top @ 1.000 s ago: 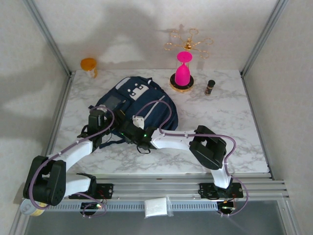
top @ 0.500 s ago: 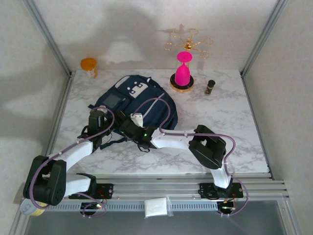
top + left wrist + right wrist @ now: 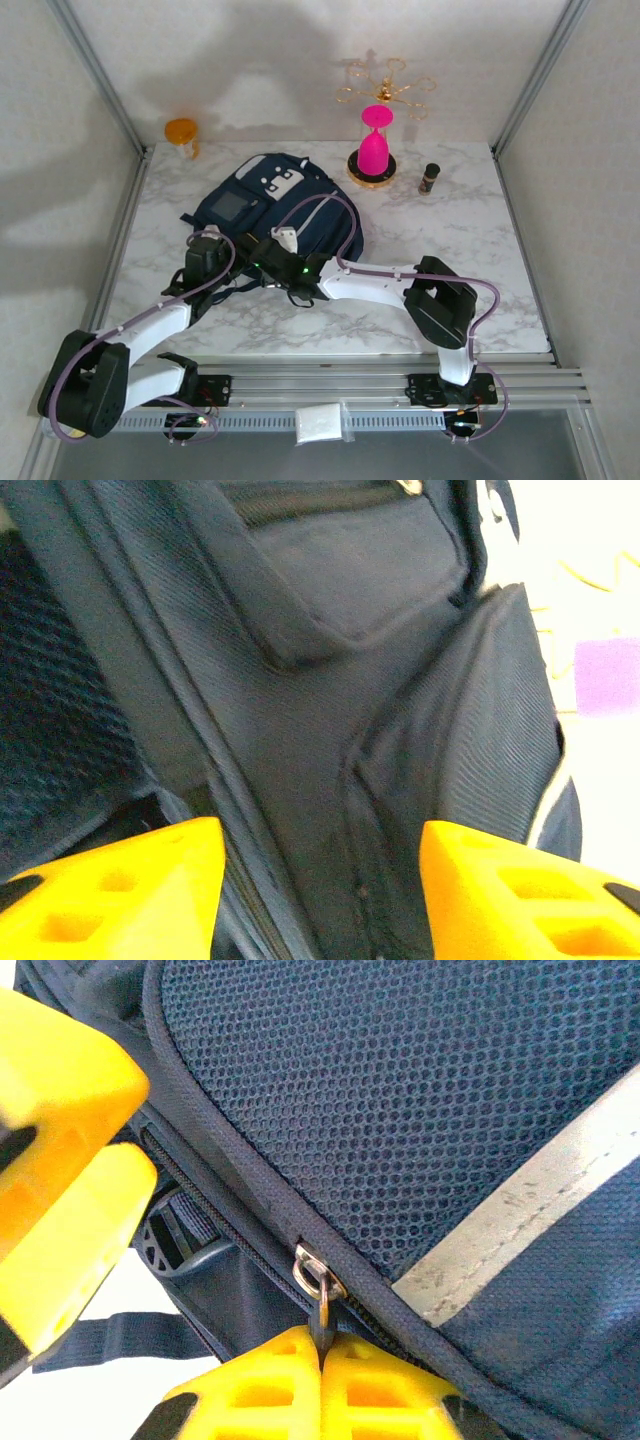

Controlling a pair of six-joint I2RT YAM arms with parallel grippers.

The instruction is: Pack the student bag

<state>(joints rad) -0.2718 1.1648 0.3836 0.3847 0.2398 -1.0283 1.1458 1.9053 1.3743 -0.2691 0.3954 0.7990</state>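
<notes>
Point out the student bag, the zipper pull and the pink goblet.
student bag (image 3: 268, 208): top external view, navy front panel.
zipper pull (image 3: 318, 1276): right wrist view, its metal ring.
pink goblet (image 3: 373, 152): top external view, lower bulb.

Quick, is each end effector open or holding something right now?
Left end effector: open, with student bag fabric between the jaws.
Right end effector: closed on the zipper pull.

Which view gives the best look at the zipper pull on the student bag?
Right wrist: the zipper pull hangs from its metal ring, close and sharp, pinched in the shut right gripper. Top external has the whole student bag, the pull too small to make out. Left wrist sees bag fabric and seams past the left gripper.
</notes>
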